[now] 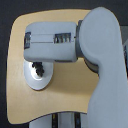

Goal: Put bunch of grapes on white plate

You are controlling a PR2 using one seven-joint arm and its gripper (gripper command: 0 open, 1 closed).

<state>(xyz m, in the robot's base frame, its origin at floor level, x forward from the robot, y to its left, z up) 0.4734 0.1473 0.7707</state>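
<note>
The white plate (40, 80) lies on the wooden table toward the exterior view's left, partly covered by my arm. A small dark lumpy cluster, the bunch of grapes (38, 69), shows over the plate's upper part, right under the end of my arm. My gripper (36, 62) points down there from the grey forearm, and its fingers are mostly hidden by the wrist housing. The picture is too blurred to tell whether the fingers hold the grapes or stand apart from them, or whether the grapes rest on the plate.
The rounded wooden table (60, 100) fills the view. My bulky grey forearm (52, 42) and upper arm (105, 65) cross it from the exterior view's right, hiding much of the surface. The table's front edge runs along the bottom.
</note>
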